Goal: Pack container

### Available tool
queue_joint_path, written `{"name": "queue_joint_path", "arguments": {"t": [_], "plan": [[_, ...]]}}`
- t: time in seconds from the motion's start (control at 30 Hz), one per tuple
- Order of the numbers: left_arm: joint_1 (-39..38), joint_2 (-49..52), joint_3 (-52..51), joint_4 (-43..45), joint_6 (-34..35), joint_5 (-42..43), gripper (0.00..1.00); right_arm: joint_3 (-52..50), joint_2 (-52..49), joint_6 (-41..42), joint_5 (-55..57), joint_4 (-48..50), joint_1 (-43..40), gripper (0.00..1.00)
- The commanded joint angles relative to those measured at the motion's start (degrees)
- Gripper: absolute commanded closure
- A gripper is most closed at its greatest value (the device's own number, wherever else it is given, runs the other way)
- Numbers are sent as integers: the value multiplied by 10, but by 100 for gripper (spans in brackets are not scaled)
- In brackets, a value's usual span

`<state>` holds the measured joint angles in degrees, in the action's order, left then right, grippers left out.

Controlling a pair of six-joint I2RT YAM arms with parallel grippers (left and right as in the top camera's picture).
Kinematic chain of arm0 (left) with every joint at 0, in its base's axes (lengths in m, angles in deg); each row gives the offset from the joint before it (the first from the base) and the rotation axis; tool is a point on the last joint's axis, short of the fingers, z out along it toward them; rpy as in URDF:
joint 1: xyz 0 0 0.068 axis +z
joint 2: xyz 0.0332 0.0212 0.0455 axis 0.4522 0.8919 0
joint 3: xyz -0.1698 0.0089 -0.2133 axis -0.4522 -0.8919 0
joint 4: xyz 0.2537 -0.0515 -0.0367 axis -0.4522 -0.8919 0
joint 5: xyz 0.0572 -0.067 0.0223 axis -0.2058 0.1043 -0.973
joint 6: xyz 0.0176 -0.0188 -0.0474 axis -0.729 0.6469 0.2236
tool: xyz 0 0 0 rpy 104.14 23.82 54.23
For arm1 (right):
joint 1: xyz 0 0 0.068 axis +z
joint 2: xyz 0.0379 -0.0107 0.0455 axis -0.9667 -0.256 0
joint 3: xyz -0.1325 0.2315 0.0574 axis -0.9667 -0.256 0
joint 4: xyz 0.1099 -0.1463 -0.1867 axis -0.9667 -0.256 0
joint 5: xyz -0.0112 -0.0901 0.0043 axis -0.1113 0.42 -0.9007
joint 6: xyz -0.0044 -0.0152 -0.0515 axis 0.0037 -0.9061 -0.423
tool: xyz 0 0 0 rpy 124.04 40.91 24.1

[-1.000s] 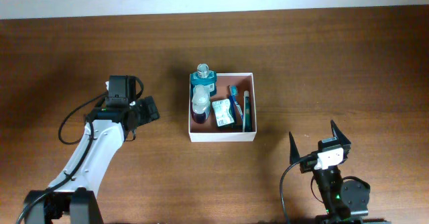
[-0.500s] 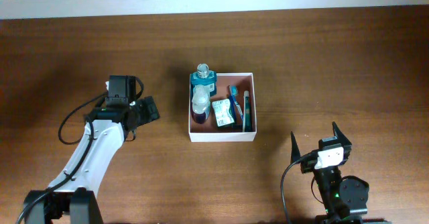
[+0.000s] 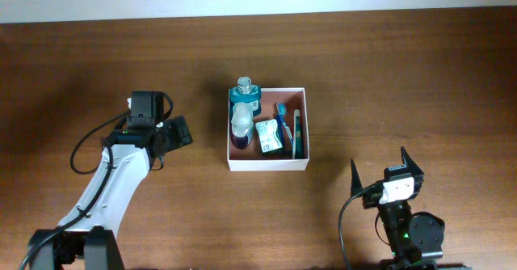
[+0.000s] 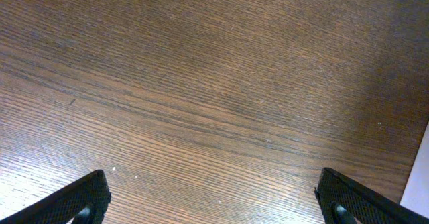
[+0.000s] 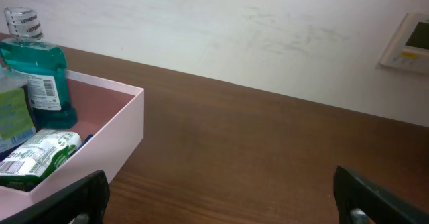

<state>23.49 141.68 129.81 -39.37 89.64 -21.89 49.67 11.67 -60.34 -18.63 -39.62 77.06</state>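
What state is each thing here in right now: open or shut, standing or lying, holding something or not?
Container: open-topped, holding toiletries.
Mouthwash bottle: upright, capped, in the container.
Packet: lying in the container.
Left gripper: open, empty.
Right gripper: open, empty.

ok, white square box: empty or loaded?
Loaded: the shallow white-walled square box holds a teal-filled bottle, a green-and-white packet and other small items.

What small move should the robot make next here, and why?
Probably draw the left gripper back toward its base. It and the right gripper stand open and empty, and the mouthwash bottle, packet and toothbrush in view already lie inside the container.
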Motion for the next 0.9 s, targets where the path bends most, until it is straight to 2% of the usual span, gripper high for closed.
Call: {"name": "queue_joint_path", "arguments": {"t": [0.0,0.27,0.4,0.63,0.87], "plan": [[1,4,-3,0,-5,-4,1,-4,6,0,8,-2,-5,2],[1,0,-3,-1,-5,-4,1,-4,6,0,8,-2,-5,2],[-10,-51,-3,-1,-5,-4,1,-4,6,0,8,-2,-5,2],[-55,-224,-3,-1,-5,-4,1,-4,6,0,8,-2,-5,2],[-63,-433,-3,-1,-5,-4,1,-4,6,0,8,-2,-5,2]]}}
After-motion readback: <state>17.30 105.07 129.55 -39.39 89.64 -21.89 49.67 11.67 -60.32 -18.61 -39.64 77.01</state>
